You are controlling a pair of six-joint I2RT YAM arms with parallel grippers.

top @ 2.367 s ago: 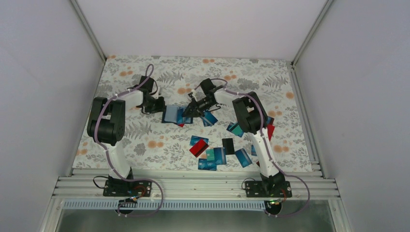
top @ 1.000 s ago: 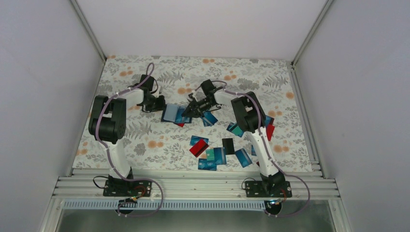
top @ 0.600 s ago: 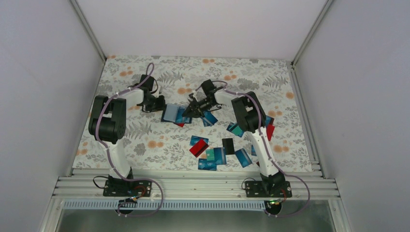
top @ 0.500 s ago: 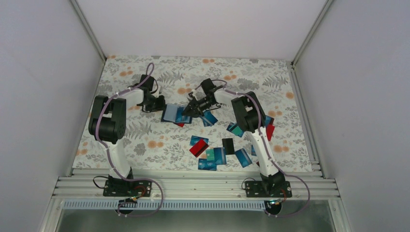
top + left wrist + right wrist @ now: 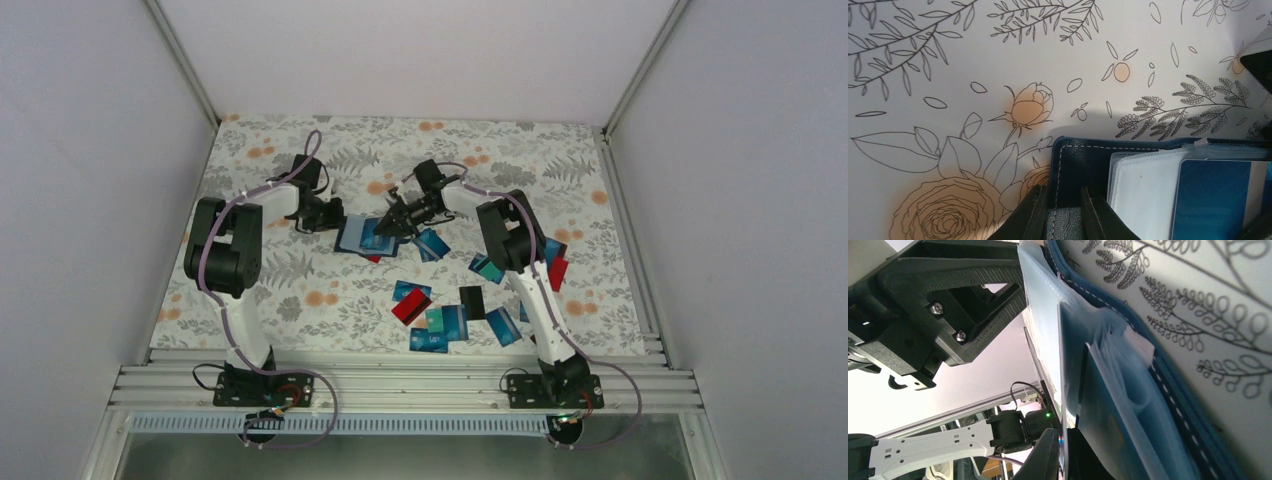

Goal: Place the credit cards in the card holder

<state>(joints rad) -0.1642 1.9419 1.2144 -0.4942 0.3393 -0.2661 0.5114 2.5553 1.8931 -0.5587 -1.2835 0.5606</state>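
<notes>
Left of centre on the table [image 5: 300,300], about midway between its near and far edges, the holder [image 5: 352,236] lies open, its left border pinched by our left gripper [image 5: 1064,220], jaws nearly closed. Our right gripper [image 5: 390,220], clamped tight on a card [image 5: 1064,437] held edge-on, has crept slightly toward the table's far edge over the last two seconds and now sits at the sleeves [image 5: 1143,185]; we judge insertion under way, not finished. One blue card [image 5: 1213,200] already sits in a sleeve, while the loose cards [image 5: 440,318] lie scattered toward the near-right edge, so most of the job remains.
</notes>
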